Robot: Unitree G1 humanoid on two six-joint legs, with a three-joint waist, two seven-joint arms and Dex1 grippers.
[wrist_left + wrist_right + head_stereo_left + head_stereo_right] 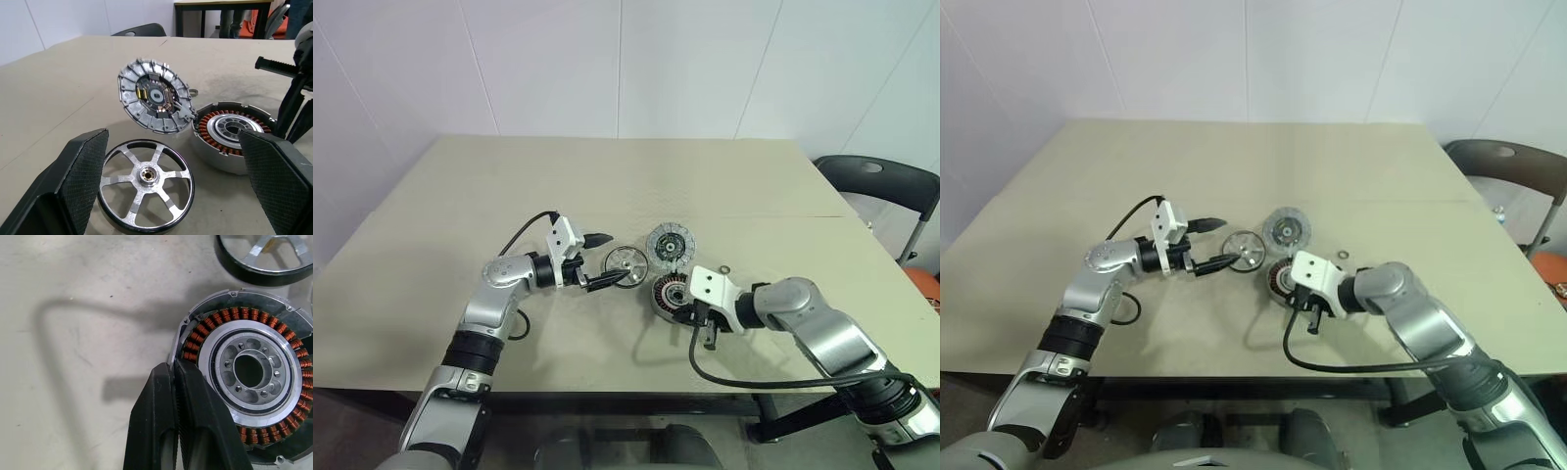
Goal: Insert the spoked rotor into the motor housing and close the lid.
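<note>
Beige bench [460,196] in the head view carries three parts close together near its middle. The rotor [625,262] lies flat, the housing [668,294] sits just to its right and nearer the robot, and the lid [670,242] stands tilted behind the housing. The left gripper [604,260] reaches level toward the rotor, fingers wide apart, one behind the wheel and one at its near edge, gripping nothing. The right gripper [708,338] slants down to the housing's near right rim.

Left wrist view: the two fingers [80,176] flank the rotor [146,183] without clamping it. The lid [155,96] leans on the housing's [234,134] rim.

Right wrist view: the fingers [195,416] are closed on the housing's [249,372] edge with its copper windings [198,335].
</note>
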